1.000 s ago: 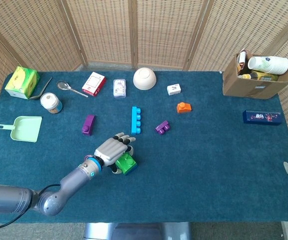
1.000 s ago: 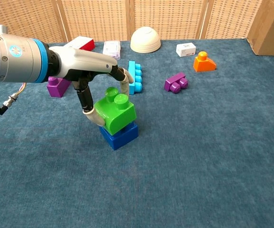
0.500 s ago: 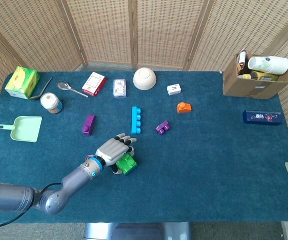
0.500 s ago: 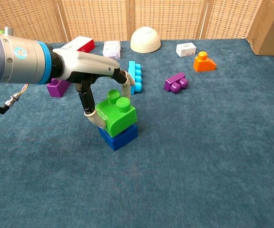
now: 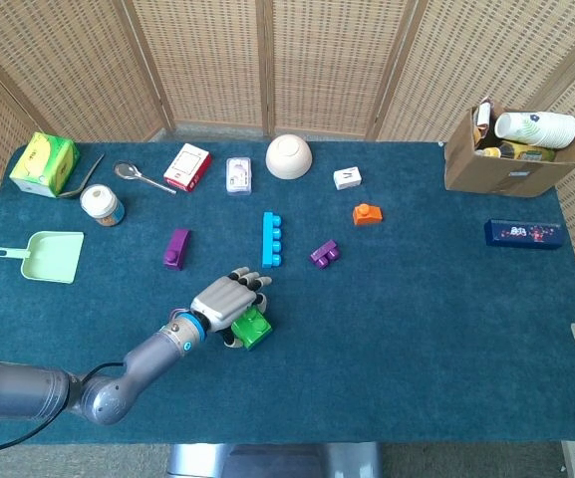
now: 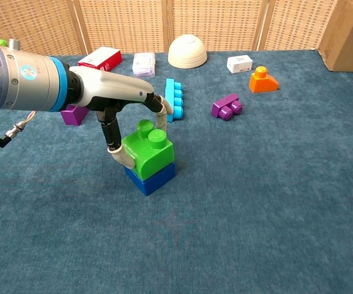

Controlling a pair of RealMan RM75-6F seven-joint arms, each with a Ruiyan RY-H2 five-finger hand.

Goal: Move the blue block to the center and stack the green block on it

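Near the middle of the desk [image 5: 417, 319], toward its front left, we see the green block [image 6: 148, 149] sitting squarely on the blue block [image 6: 152, 177], the pair forming a small stack on the blue cloth. Our left hand [image 6: 118, 104] arches over the stack from the left; the chest view shows one finger [image 6: 120, 156] curled against the green block's near-left side and another [image 6: 160, 108] bent down behind it, so the hand pinches the green block between them. From the head view the hand [image 5: 225, 302] covers part of the stack, with most of the green block's top showing at its right edge.

Just behind the stack lies a long cyan block [image 6: 174, 98], and a purple block [image 6: 73, 114] sits to the left, partly hidden by the arm. Further right are another purple block [image 6: 227, 106] and an orange block [image 6: 262, 80]. A white bowl [image 5: 288, 156] rests upside down at the back. We cannot find the right hand in either view.
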